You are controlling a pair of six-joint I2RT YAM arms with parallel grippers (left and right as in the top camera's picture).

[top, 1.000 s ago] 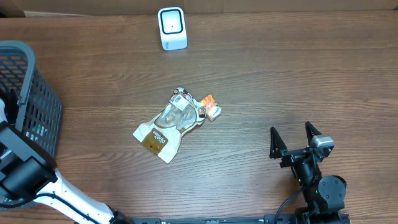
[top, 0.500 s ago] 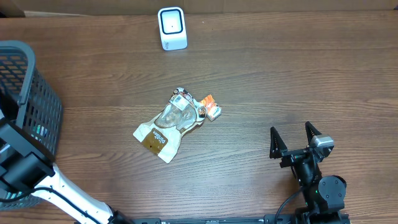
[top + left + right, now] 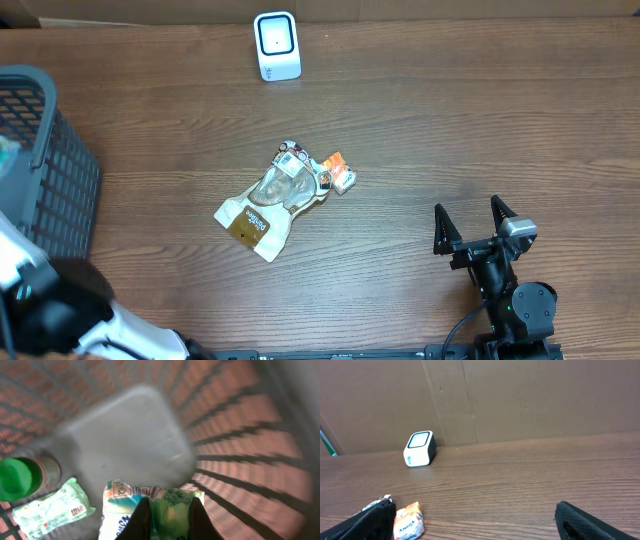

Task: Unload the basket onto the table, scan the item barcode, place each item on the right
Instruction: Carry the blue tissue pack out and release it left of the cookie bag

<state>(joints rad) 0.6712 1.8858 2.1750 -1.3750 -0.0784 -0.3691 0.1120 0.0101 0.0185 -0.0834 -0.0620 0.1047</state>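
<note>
Our left gripper (image 3: 169, 512) is lifting up out of the basket (image 3: 60, 170) at the left, clamped on a green-and-white packet (image 3: 167, 496), which we judge is bound for the table. Our right gripper (image 3: 468, 207) sits near right, fingers apart, out of the way. We count three things in or above the basket: the held packet, a second green packet (image 3: 50, 510) and one green-capped bottle (image 3: 15, 477). Two more lie on the table (image 3: 450, 120), a snack pouch (image 3: 270, 200) and an orange packet (image 3: 340, 173).

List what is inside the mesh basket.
A green-capped bottle and a barcoded green packet, with a white-green pouch being lifted out by the left end effector. Anything beneath the pouch is hidden.
</note>
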